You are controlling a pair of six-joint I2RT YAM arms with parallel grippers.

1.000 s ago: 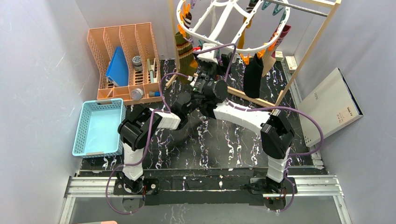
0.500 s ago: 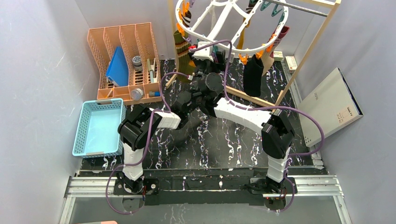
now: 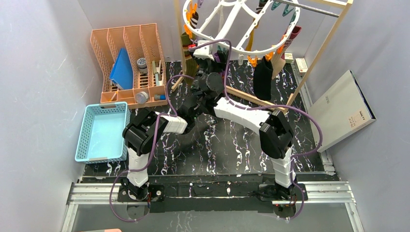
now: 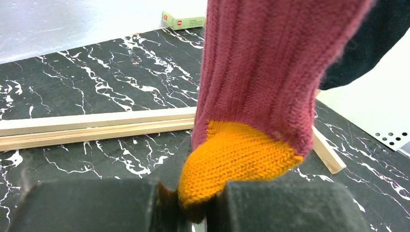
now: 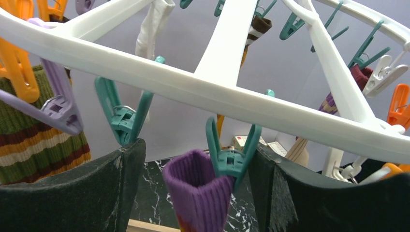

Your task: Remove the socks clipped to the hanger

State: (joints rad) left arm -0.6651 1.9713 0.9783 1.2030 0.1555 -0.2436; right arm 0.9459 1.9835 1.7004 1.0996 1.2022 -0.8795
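I'm pinching sock (image 4: 261, 87) toe in left gripper (image 4: 193, 205), clamped tight; right gripper (image 5: 198, 169) gaping, empty, straddling clip (image 5: 232, 159) at cuff; sock hanging vertical.

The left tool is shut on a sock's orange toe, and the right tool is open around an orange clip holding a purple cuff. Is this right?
One thing is wrong: the clip inside the open right tool is teal, not orange, as the right wrist view shows. The left tool is indeed shut on the orange toe.
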